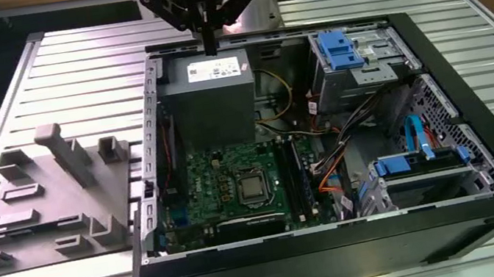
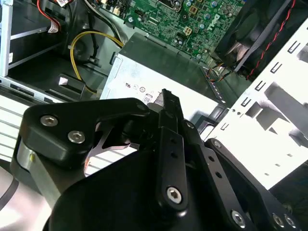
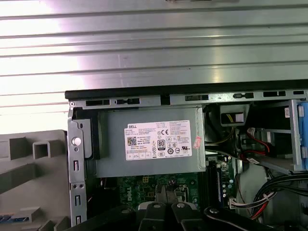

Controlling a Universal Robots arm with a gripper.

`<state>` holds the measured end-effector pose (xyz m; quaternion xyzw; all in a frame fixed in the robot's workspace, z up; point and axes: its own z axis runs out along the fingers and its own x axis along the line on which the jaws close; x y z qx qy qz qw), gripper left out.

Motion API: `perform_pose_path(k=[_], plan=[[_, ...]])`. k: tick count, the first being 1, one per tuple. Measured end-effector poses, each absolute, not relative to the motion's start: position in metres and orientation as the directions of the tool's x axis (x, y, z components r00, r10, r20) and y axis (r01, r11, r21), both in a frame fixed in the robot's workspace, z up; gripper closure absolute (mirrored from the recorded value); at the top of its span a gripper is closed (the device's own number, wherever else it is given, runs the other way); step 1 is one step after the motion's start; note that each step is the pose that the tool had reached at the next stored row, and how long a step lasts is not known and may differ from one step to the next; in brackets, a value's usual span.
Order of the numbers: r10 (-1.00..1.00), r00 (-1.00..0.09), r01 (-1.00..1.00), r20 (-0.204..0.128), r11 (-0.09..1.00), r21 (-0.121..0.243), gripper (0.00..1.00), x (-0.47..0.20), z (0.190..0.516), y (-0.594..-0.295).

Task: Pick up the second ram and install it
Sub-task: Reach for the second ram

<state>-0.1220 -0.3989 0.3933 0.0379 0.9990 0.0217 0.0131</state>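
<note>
Black, the gripper (image 1: pixel 211 49) hangs pinched shut and empty over the power supply (image 1: pixel 207 89) at the far side of the case (image 1: pixel 345 253). We cannot surely pick out the second ram; a bluish strip (image 1: pixel 303 178) right of the CPU (image 1: pixel 251 190) may be it. We judge it light, stiff and fragile: grip its bare long edges.

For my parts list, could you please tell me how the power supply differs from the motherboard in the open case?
The power supply is a plain grey metal box with a white label; the motherboard is a green board crowded with small parts. The power supply rises as a block, while the motherboard lies flat and thin. Both sit next to each other inside the open black case.
</note>
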Motion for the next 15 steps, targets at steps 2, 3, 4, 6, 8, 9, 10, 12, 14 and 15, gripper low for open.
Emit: perform_pose_path(k=[2,3,4,6,8,9,10,12,14,15], plan=[[0.076,-0.997,0.075,-0.024,0.996,0.044,0.9,-0.122,0.393,-0.399],[0.076,-0.997,0.075,-0.024,0.996,0.044,0.9,-0.122,0.393,-0.399],[0.076,-0.997,0.075,-0.024,0.996,0.044,0.9,-0.122,0.393,-0.399],[0.076,-0.997,0.075,-0.024,0.996,0.044,0.9,-0.123,0.393,-0.399],[0.076,-0.997,0.075,-0.024,0.996,0.044,0.9,-0.125,0.393,-0.399],[0.076,-0.997,0.075,-0.024,0.996,0.044,0.9,-0.126,0.393,-0.399],[0.076,-0.997,0.075,-0.024,0.996,0.044,0.9,-0.128,0.393,-0.399],[0.076,-0.997,0.075,-0.024,0.996,0.044,0.9,-0.132,0.393,-0.399],[0.076,-0.997,0.075,-0.024,0.996,0.044,0.9,-0.136,0.393,-0.399],[0.076,-0.997,0.075,-0.024,0.996,0.044,0.9,-0.138,0.393,-0.399]])
